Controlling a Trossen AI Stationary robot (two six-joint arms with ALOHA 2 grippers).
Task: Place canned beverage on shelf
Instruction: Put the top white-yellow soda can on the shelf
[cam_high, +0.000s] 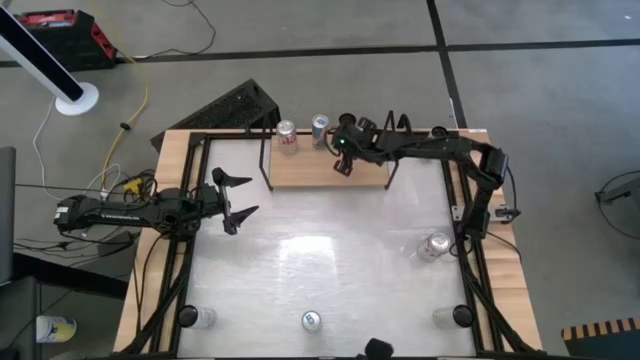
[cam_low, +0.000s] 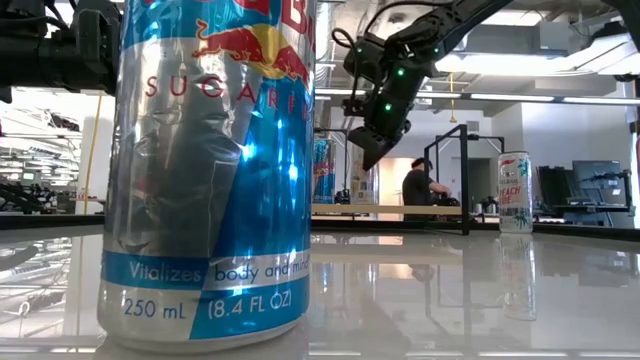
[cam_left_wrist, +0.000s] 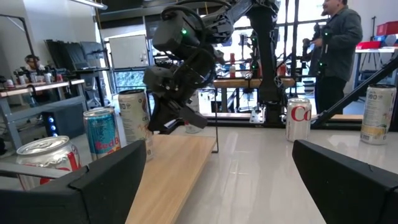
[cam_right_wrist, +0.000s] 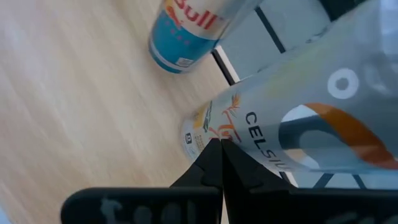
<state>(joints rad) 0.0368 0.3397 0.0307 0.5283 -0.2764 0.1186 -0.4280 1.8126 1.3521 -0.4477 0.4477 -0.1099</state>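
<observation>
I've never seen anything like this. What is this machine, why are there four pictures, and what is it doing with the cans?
It is a robot with two dark arms at a table, each ending in a two-fingered hand. One camera looks straight down, one sits at table height, and one rides on each wrist. At the table's far edge stands a small wooden shelf carrying a red-and-white can and a blue can. The right hand is over the shelf, at a white Celsius can; it is shut and not gripping it. The left hand waits open, holding nothing. A Red Bull can stands right before the low camera.
</observation>
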